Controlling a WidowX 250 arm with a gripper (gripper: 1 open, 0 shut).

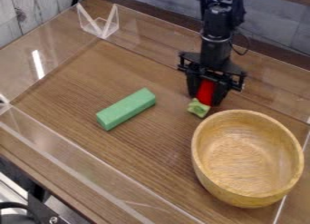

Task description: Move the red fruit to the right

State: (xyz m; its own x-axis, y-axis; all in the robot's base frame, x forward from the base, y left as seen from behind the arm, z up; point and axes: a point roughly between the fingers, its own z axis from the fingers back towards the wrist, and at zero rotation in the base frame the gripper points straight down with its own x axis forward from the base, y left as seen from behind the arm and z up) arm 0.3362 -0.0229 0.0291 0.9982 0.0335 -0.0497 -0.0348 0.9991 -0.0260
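Note:
The red fruit (209, 92) is a small red strawberry whose light-green stem (197, 108) points down toward the wooden table at the left of the bowl's far rim. My gripper (212, 86) comes straight down from above. Its black fingers (188, 81) stand on either side of the fruit's red body. At this size I cannot make out whether the pads press on the fruit or stand off it. The fruit's upper part is hidden behind the gripper.
A wooden bowl (247, 156) sits at the front right, just in front of the fruit. A flat light-green block (126, 109) lies left of centre. Clear acrylic walls (49, 60) run around the table, with a clear bracket (97, 22) at the back left.

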